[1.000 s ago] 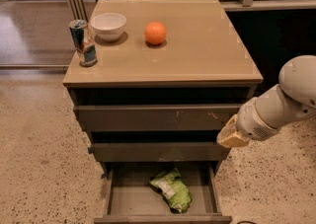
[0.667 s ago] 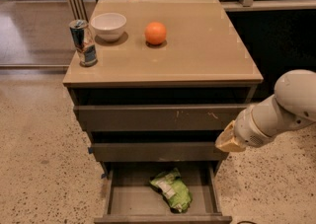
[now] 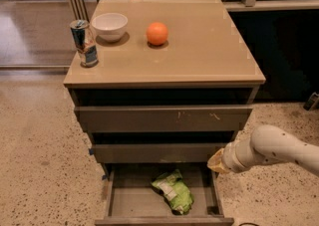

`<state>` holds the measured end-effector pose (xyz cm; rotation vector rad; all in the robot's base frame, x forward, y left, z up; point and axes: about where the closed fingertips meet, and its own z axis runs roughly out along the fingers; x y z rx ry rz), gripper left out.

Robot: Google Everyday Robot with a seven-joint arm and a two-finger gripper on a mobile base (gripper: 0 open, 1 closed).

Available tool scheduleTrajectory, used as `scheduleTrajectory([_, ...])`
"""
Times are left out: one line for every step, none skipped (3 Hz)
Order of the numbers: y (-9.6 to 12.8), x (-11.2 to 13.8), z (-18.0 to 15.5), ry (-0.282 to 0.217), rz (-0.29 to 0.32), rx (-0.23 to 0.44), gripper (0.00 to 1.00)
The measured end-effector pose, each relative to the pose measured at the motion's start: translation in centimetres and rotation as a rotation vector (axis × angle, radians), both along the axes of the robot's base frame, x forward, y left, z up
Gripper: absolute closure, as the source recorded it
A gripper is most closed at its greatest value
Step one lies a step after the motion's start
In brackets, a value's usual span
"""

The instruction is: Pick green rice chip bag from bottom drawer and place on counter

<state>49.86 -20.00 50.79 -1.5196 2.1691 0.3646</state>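
Observation:
The green rice chip bag (image 3: 174,192) lies crumpled on the floor of the open bottom drawer (image 3: 130,204), right of the middle. My gripper (image 3: 217,162) hangs at the end of the white arm (image 3: 271,149), which comes in from the right. It sits at the right end of the middle drawer front, just above the bottom drawer's right wall. It is above and to the right of the bag and apart from it. The beige counter (image 3: 204,46) tops the cabinet.
On the counter's left stand a can (image 3: 84,43), a white bowl (image 3: 109,25) and an orange (image 3: 157,33). The scratched upper drawer front (image 3: 164,118) and the middle drawer front (image 3: 154,153) jut out above the bottom drawer. Speckled floor lies on both sides.
The arm has dropped lower. My gripper has moved down and a little left, from beside the upper drawer to beside the middle drawer front. The bag has not moved.

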Motion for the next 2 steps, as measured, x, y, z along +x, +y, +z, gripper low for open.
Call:
scheduleTrajectory([0.01,1.86,-6.23,0.007,-0.027,0.032,1.00])
scheduleTrajectory([0.01,1.86,-6.23,0.007,-0.027,0.032,1.00])
